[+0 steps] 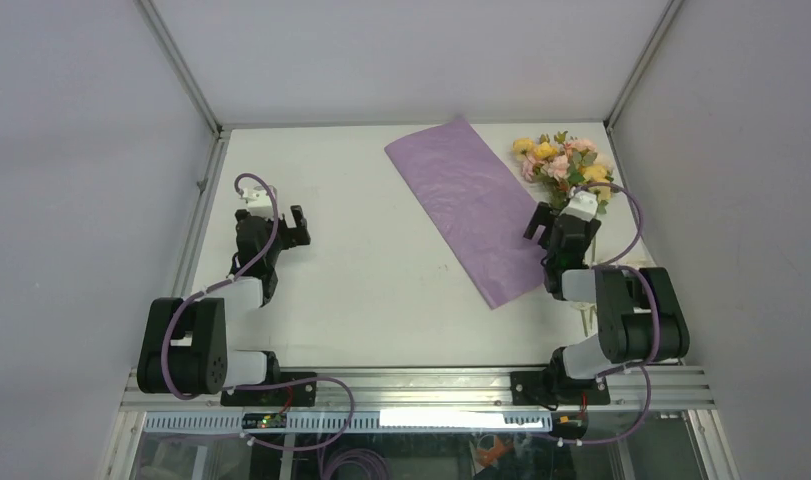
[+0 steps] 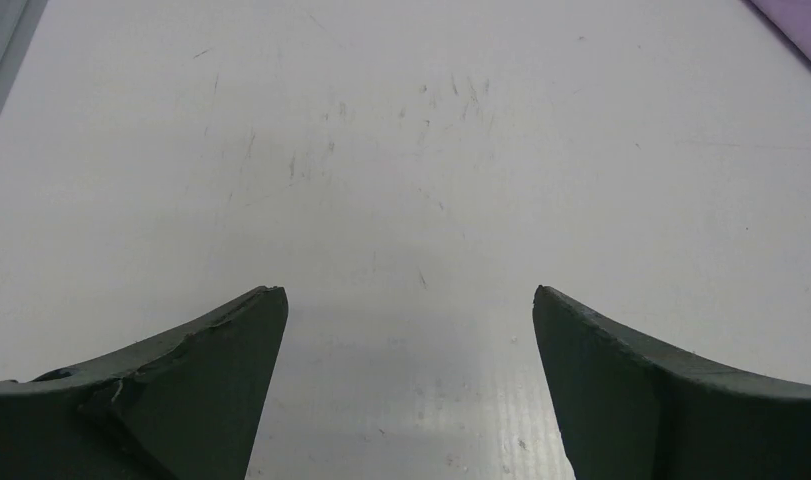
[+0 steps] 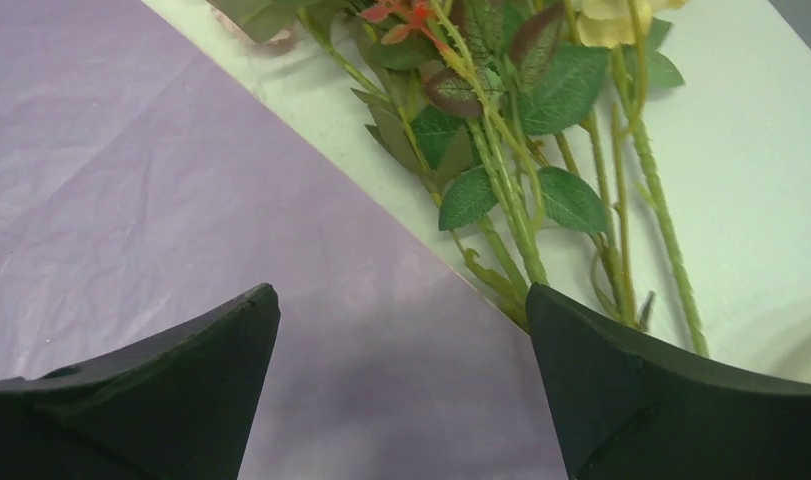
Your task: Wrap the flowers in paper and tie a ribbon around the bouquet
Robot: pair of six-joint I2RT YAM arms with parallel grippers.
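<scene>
The task was judged to be at its very beginning. The paper [image 1: 471,205] was spread flat on the tabletop [image 1: 381,290], lilac face up, and nothing was laid on it or rolled in it. The flowers [image 1: 561,160] were lying just beside the right edge of the paper, the blooms near its far corner and the stems running along that edge toward the near side. No ribbon could be made out with certainty. Placing the flowers on the paper, wrapping and tying were therefore all considered as left to do.

The right tool [image 1: 539,228] was held over the right edge of the paper, its jaws spread wide and nothing between them. The left tool [image 1: 299,225] was held well to the left of the paper over bare tabletop, also spread wide and carrying nothing.

The tabletop was white and matte, with faint scratches to the left of the paper. It was enclosed by plain pale walls [image 1: 81,150] and metal frame bars [image 1: 186,70].
</scene>
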